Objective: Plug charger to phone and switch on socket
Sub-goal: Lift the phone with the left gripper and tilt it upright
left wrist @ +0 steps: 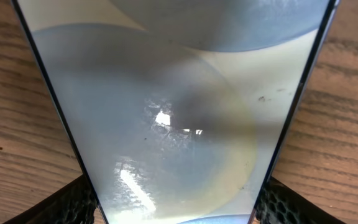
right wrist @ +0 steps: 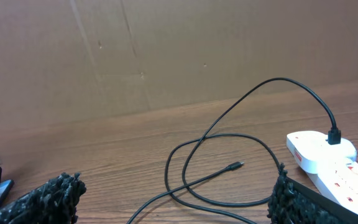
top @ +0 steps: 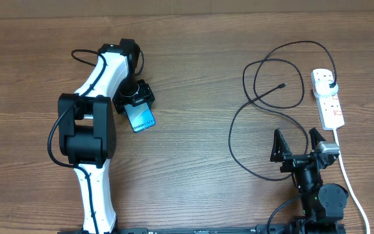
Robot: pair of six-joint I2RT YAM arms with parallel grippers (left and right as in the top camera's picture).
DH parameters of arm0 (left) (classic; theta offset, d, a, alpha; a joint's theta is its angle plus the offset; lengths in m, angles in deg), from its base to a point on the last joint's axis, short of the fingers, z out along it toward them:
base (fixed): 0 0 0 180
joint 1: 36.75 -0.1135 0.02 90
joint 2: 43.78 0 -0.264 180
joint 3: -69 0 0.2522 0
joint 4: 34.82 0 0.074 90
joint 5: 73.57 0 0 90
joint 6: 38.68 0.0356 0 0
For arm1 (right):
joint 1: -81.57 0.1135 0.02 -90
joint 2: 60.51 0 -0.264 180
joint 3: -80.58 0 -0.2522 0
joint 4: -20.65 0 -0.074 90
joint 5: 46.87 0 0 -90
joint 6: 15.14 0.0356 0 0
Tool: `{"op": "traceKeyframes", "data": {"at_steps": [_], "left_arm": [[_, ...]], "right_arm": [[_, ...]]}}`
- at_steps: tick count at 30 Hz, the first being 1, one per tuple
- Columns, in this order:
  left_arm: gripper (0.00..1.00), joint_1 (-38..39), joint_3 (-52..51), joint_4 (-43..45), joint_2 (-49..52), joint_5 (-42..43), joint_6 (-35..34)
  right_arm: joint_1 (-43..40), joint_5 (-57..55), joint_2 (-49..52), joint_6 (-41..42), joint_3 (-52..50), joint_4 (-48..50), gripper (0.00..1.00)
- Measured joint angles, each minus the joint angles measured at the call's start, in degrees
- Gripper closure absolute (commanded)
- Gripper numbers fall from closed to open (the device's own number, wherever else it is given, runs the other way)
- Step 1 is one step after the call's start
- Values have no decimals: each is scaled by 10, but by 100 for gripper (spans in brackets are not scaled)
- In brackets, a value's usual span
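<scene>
The phone (top: 141, 117), slim with a light blue screen, sticks out of my left gripper (top: 135, 101) at the left of the table. In the left wrist view the phone (left wrist: 173, 106) fills the frame, and the left gripper (left wrist: 178, 202) is shut on it, with a black finger pressed against each long edge. The charger (top: 265, 97) lies in loose black loops at the right, its connector tip (top: 283, 85) free on the wood and its plug head (top: 330, 85) in the socket (top: 332, 109). My right gripper (top: 297, 144) stands open below the loops, holding nothing. The tip (right wrist: 236, 165) lies ahead of the right gripper (right wrist: 173, 205).
The socket's thick white cord (top: 350, 179) runs down the right side past my right arm. A brown cardboard wall (right wrist: 166, 56) stands behind the table. The wooden tabletop (top: 193, 162) lies bare between the two arms.
</scene>
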Motion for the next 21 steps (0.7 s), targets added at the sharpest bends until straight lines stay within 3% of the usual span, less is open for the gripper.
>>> {"op": "traceKeyframes", "data": {"at_steps": [21], "left_arm": [[29, 17, 0, -7, 1, 2, 26]], "right_arm": [[0, 0, 0, 0, 0, 0, 0]]}}
